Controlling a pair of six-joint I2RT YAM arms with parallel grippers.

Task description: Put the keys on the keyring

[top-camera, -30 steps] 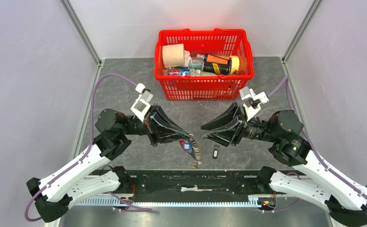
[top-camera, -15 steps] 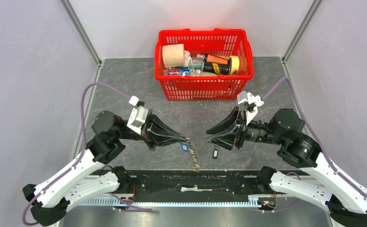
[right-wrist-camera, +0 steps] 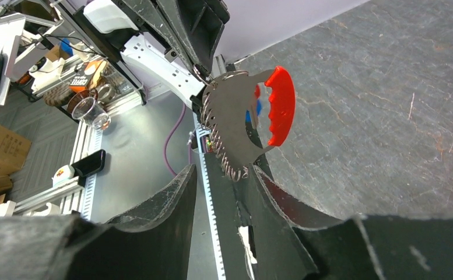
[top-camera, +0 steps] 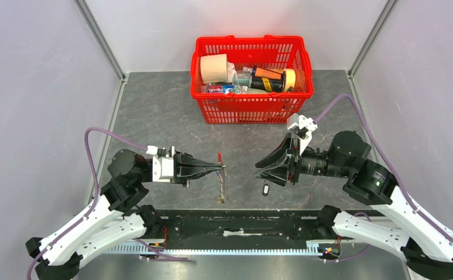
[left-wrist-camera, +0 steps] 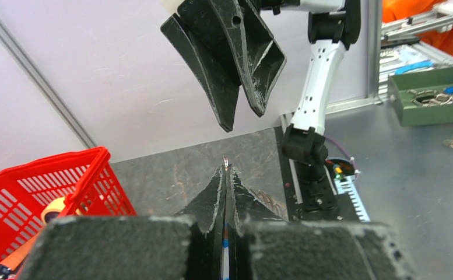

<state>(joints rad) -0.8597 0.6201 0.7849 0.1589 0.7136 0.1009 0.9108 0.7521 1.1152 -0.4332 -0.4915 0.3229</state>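
Left gripper [top-camera: 220, 169] pinching keyring [top-camera: 223, 186], right gripper [top-camera: 259, 170] parted, seemingly empty

The keyring [top-camera: 221, 179] left of the key [top-camera: 266, 189] — basket [top-camera: 247, 109] well behind both.

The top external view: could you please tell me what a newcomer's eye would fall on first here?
The red basket, crammed with odds and ends, stands out at the far middle of the table. Nearer, two black hands face each other: the left hand is shut on the keyring, its silvery coil hanging down, and the right hand gapes open. A black-headed key lies on the table beside the right hand's tips.
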